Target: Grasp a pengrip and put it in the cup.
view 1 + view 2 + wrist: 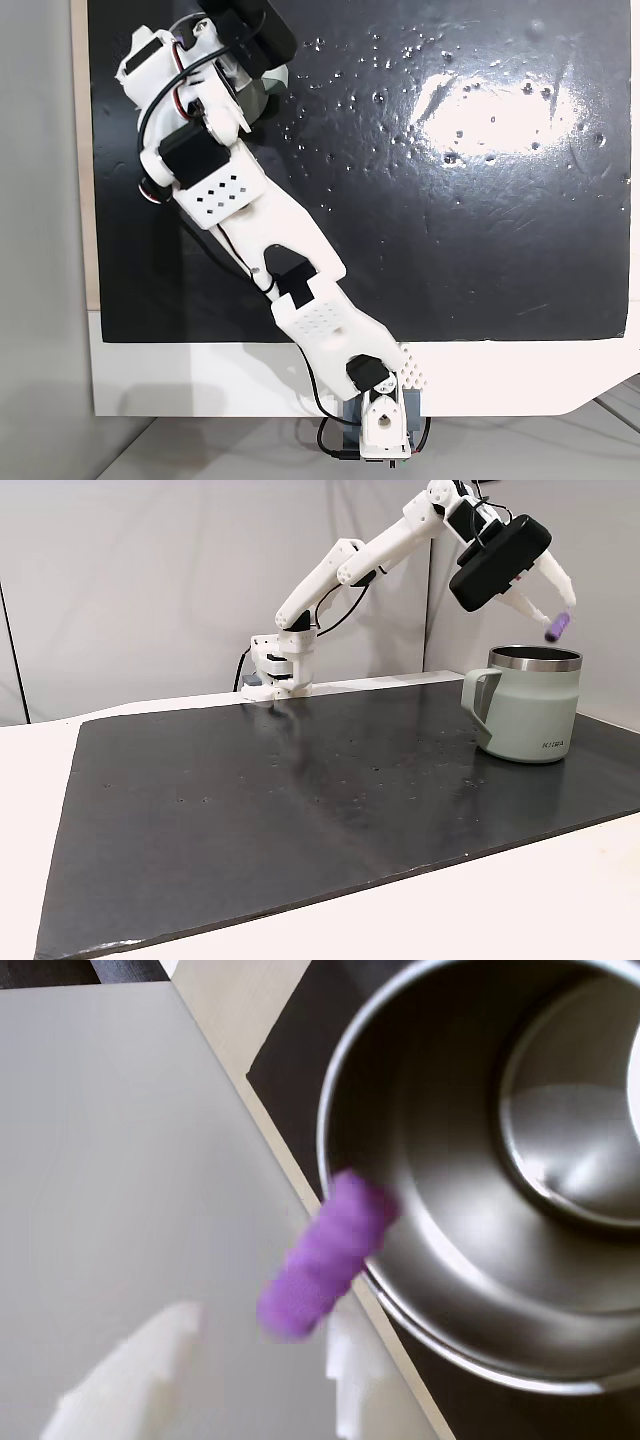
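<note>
Rubber is what we are dealing with: in the wrist view the pengrip [325, 1256] sits nearest the lens, a small lilac ribbed cylinder, blurred, tilted with its upper end overlapping the rim of the cup [470, 1175]. Two white fingertips [345, 1360] show below it, one on each side, and the pengrip looks to be dropping from between them. We judge it light, soft and a little grippy; the ribs should have helped the pads hold, though a soft tube pinched near one end can pivot. A grip around the middle would have been steadier, but for a drop that matters little.

Beyond it the cup's steel inside lies open and shiny, with nothing visible at the bottom.

From the fixed side view, the hand [553, 620] hangs above the cup [525, 715] at its far right rim, letting go of the pengrip [558, 627], which is falling just over the rim's edge. Whether it is fully over the opening or at the lip we cannot tell for sure; the wrist view suggests it straddles the rim. We would have wanted it nudged toward the cup's centre before letting go, since a light rubber piece may bounce off the steel edge.

The cup stands upright on the dark mat [300, 820] covering the worktop [560, 900].
</note>
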